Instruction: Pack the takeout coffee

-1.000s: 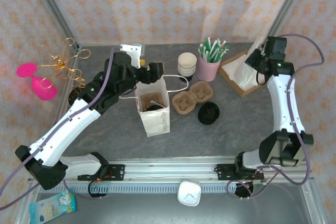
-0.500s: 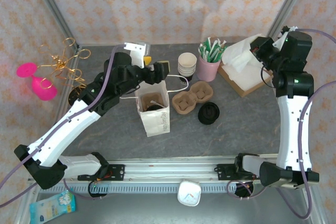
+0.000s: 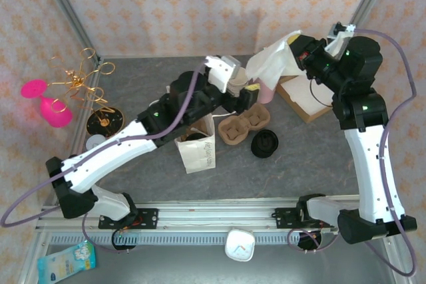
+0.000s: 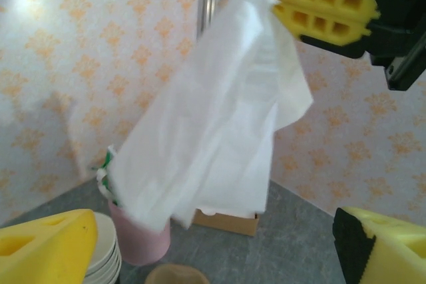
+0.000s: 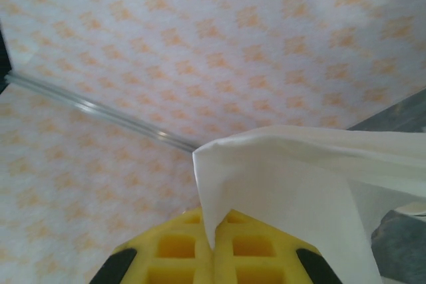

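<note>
My right jaws were pressed together on the top corner of a white napkin [image 3: 271, 64], holding it in the air over the far side of the table [image 3: 299, 157], above the pink cup of straws [image 4: 140, 244]. The napkin hung long-ways, sloping down and to my left from that pinch. My left jaws stood spread wide and empty, facing it. In the left wrist view the loose lower end hung between and beyond their yellow fingers [image 4: 46, 244], touching neither as far as I could tell. The open paper bag [image 3: 196, 143] stood on the table below my left arm, nearer to my left jaws than to my right. I judged that the next move turned on closing the left jaws across the hanging end, or on lowering the napkin toward me into the bag's mouth.
</note>
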`<state>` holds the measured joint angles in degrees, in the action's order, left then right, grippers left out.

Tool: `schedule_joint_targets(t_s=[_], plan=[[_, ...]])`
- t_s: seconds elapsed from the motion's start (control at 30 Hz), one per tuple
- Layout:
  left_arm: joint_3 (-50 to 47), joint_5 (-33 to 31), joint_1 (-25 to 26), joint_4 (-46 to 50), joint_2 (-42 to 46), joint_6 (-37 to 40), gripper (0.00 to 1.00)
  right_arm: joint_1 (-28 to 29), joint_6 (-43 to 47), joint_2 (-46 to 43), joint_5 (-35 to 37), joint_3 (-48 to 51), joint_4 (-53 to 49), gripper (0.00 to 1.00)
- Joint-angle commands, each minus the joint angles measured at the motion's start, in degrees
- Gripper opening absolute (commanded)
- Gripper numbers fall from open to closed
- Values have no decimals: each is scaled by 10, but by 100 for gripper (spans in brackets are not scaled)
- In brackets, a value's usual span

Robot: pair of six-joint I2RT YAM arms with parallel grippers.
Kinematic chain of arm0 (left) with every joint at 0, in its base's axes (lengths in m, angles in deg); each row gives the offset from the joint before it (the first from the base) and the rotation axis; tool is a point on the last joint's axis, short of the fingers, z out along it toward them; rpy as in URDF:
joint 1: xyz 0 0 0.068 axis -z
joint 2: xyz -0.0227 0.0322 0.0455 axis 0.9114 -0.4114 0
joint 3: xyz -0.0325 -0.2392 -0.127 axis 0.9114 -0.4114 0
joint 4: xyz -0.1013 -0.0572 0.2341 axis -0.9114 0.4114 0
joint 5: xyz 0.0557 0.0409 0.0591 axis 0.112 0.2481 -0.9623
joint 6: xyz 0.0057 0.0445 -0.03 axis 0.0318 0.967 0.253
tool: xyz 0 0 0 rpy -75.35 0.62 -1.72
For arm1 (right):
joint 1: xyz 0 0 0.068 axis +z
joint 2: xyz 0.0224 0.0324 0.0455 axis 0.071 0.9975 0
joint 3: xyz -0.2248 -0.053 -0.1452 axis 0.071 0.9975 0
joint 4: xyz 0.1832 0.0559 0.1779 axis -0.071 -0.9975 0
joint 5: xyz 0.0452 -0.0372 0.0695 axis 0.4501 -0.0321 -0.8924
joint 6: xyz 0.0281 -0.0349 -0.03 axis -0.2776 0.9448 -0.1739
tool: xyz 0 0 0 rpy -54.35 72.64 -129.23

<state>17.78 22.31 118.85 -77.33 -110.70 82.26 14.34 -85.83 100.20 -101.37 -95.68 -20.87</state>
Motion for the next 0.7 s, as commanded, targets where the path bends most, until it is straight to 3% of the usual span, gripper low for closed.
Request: schedule_joint_targets(t_s=[0.0, 0.27, 0.57, 0.67], plan=[[35, -58, 29, -54, -35, 40, 96, 31, -25, 6, 13, -16, 60, 0], [31, -223, 33, -142, -75, 26, 96, 68, -22, 29, 19, -18, 81, 0], [80, -228, 27, -103, -113, 19, 93, 71, -19, 24, 10, -20, 80, 0], [20, -206, 35, -155, -63, 34, 92, 71, -8, 22, 18, -23, 68, 0]])
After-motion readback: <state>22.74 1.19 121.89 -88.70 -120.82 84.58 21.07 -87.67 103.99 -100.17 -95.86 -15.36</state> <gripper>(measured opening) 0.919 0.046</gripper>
